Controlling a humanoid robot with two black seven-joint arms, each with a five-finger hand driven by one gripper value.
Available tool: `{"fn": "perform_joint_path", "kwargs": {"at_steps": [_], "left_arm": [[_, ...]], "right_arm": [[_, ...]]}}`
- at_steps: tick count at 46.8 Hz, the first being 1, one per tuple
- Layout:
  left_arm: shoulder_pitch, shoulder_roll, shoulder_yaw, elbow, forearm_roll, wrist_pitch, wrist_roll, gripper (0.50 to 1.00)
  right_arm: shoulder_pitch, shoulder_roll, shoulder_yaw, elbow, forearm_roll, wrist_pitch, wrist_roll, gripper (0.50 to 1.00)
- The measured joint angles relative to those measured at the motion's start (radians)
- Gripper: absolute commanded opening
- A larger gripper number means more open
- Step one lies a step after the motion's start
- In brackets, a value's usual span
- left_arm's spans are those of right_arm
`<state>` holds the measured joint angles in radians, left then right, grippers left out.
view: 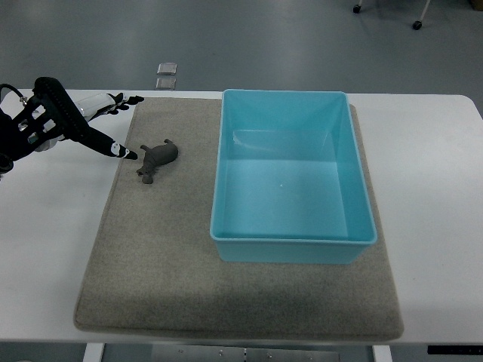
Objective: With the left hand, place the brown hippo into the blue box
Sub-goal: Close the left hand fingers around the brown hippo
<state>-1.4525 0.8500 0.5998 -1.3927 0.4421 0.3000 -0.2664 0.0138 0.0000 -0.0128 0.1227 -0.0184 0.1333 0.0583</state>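
We find our left robot hand (72,121) spread and empty at the mat's (151,271) far-left — the brown hippo (157,159) lies just right of its fingertips, long axis slanting far-right, left of the blue box (290,243).

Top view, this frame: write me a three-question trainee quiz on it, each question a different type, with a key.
1. True or false: the hippo lies inside the blue box.
2. Which hand is in view? A) left B) right C) both
3. Fill in: box and hippo both sit on a grey ____.

Key: 1 false, it lies on the mat left of the box. 2 A, the left hand, fingers spread, holding nothing. 3 mat.
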Motion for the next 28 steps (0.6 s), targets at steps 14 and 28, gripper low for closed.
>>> {"fn": "perform_joint_path", "kwargs": {"at_steps": [14,28], "left_arm": [[0.000,-0.060,0.003,0.000,-0.009,0.005,0.035,0.988],[0.002,-0.113,0.008,0.009,-0.010,0.053,0.103,0.977]], "right_arm": [[0.000,0.000,0.000,0.000,0.000,0.000,0.000,0.936],[0.000,0.000,0.000,0.000,0.000,0.000,0.000,0.936]]}}
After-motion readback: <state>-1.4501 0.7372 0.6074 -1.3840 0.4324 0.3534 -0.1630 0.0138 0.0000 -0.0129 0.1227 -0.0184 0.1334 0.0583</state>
